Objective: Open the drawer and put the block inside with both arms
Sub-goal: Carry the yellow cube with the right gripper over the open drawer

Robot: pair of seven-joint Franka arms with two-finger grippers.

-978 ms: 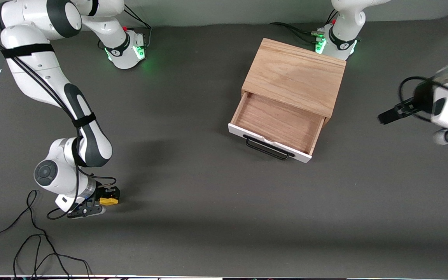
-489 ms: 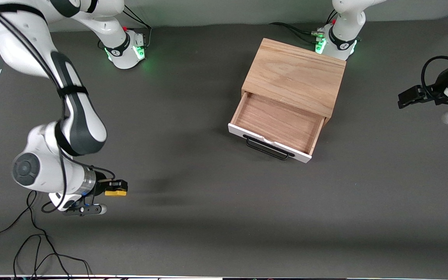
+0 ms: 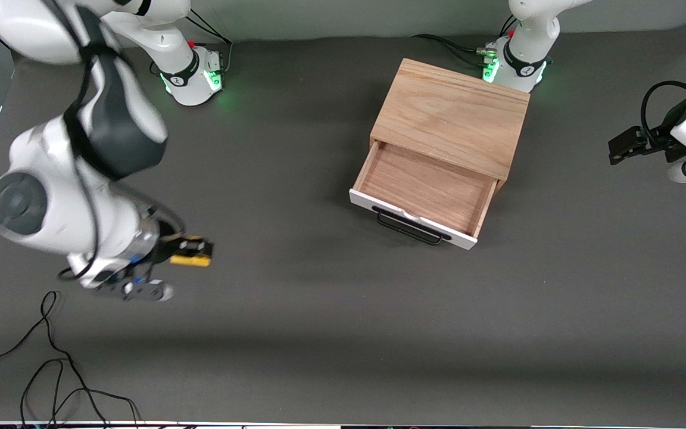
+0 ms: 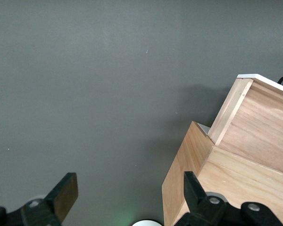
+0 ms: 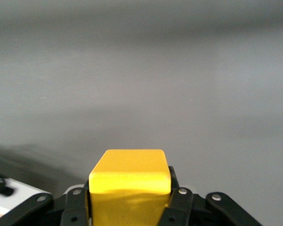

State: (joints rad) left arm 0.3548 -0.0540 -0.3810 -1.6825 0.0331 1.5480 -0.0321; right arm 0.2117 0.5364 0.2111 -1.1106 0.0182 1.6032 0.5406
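Observation:
The drawer (image 3: 426,189) stands pulled out of the light oak box (image 3: 450,116), its white front and black bar handle (image 3: 408,227) facing the front camera, its wood interior bare. My right gripper (image 3: 191,251) is shut on the small yellow block (image 3: 190,259) and holds it up over the bare table toward the right arm's end. The block fills the right wrist view (image 5: 129,181) between the fingers. My left gripper (image 3: 623,146) is open and empty, held over the table at the left arm's end. In the left wrist view the box (image 4: 236,188) shows beside its open gripper (image 4: 127,200).
Loose black cables (image 3: 51,369) lie on the dark grey table (image 3: 319,322) near the front edge at the right arm's end. The two green-lit bases (image 3: 194,74) stand along the table's back edge.
My right gripper has lifted the block off the table and carried it upward and toward the drawer. My left arm has drawn back toward its end of the table.

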